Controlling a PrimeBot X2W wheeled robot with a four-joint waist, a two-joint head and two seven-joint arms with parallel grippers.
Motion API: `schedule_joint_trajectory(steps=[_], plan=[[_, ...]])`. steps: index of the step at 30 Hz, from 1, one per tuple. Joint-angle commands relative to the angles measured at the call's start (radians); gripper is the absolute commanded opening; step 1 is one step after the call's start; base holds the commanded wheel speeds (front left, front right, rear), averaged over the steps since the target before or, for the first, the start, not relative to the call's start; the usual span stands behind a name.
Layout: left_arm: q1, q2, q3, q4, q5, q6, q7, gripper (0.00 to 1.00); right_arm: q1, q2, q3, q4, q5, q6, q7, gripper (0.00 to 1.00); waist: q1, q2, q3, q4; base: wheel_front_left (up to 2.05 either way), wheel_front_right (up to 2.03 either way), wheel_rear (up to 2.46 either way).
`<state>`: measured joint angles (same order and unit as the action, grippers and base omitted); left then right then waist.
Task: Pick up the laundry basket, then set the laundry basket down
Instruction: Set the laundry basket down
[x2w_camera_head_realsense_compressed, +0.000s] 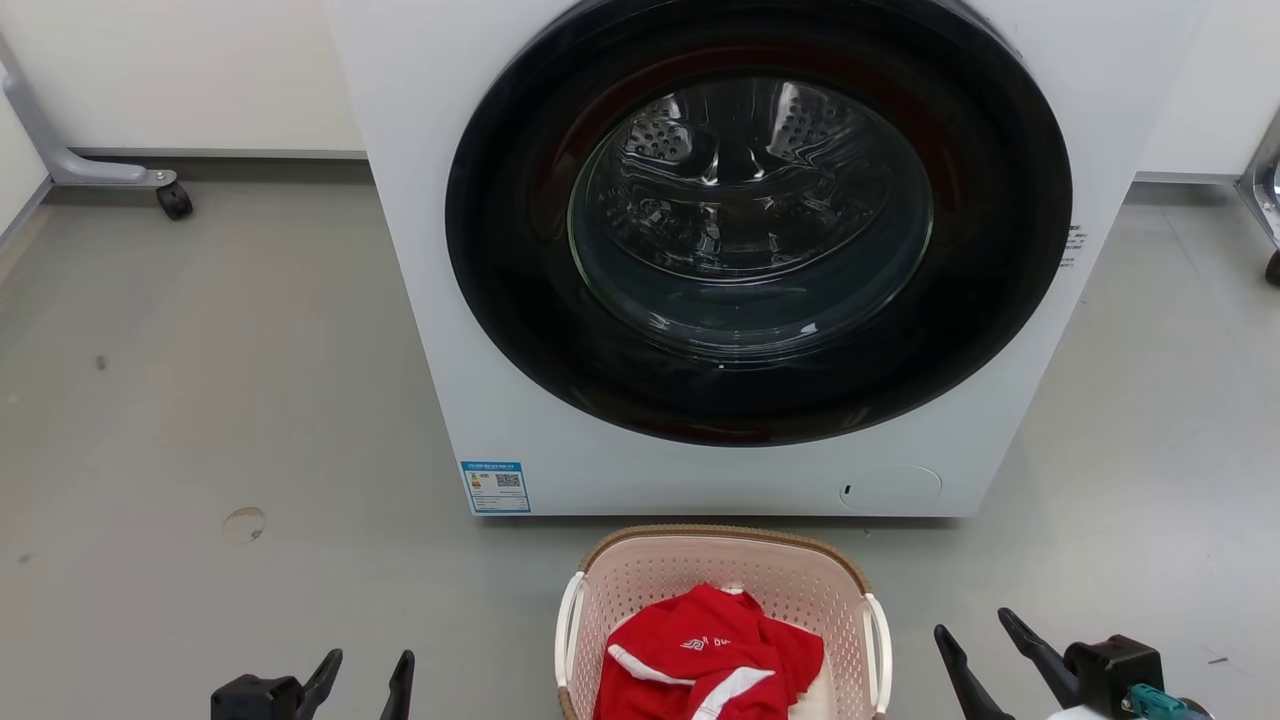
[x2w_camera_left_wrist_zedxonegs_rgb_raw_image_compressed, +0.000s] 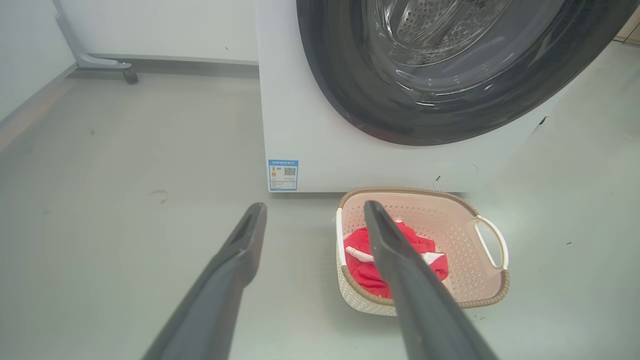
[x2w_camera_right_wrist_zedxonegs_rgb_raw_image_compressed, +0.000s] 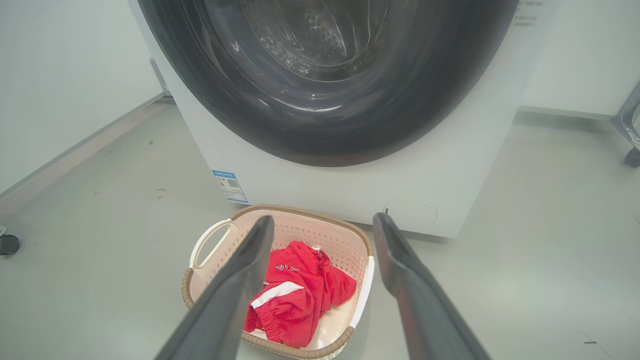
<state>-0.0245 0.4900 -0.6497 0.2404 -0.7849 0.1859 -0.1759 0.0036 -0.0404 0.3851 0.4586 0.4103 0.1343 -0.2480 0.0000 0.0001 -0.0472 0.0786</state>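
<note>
Two end effectors are waiting low over the grey floor (x2w_camera_head_realsense_compressed: 200, 400), one at each side of the laundry basket (x2w_camera_head_realsense_compressed: 640, 585) and apart from it. The left end effector (x2w_camera_head_realsense_compressed: 370, 665) is keeping its dark fingers spread wide and is holding nothing, and the right end effector (x2w_camera_head_realsense_compressed: 972, 625) is doing the same. The basket is standing on the floor just before the base of the white washing machine (x2w_camera_head_realsense_compressed: 440, 250); whether the two are touching, I cannot tell. A crumpled red garment (x2w_camera_head_realsense_compressed: 700, 660) with white stripes is lying inside it. The head view is cutting the near end of the basket at its bottom edge, while both wrist views are showing most of the brown rim. The left wrist view is showing the white handle (x2w_camera_left_wrist_zedxonegs_rgb_raw_image_compressed: 492, 242) of the far side as an open loop, and the right wrist view is showing the opposite handle (x2w_camera_right_wrist_zedxonegs_rgb_raw_image_compressed: 210, 240) in the same way. The head view is also giving most of the round dark door with the steel drum behind its glass. A blue label (x2w_camera_head_realsense_compressed: 495, 486) with a QR code is sitting at the lower left corner of the machine's front, but its small lines are not readable. White print on the garment (x2w_camera_right_wrist_zedxonegs_rgb_raw_image_compressed: 282, 267) is showing best in the right wrist view, and it is too small to read. Grey print (x2w_camera_head_realsense_compressed: 1073, 245) beside the door is also not readable.
</note>
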Motion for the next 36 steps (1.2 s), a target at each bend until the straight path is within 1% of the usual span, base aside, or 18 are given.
schedule_joint_trajectory(steps=[1, 36], plan=[[-0.03, 0.025, 0.039, -0.024, -0.009, 0.009, -0.005, 1.0, -0.049, -0.02, 0.017, -0.026, -0.004, -0.004, -0.014, 1.0, 0.0, -0.0001, 0.0, 0.001, 0.0, 0.0, 0.0], [-0.033, 0.033, 0.033, -0.042, -0.013, 0.023, -0.011, 1.0, -0.05, -0.026, 0.02, -0.05, -0.01, -0.004, -0.014, 1.0, 0.0, -0.0001, 0.008, 0.006, 0.0, 0.0, 0.0]])
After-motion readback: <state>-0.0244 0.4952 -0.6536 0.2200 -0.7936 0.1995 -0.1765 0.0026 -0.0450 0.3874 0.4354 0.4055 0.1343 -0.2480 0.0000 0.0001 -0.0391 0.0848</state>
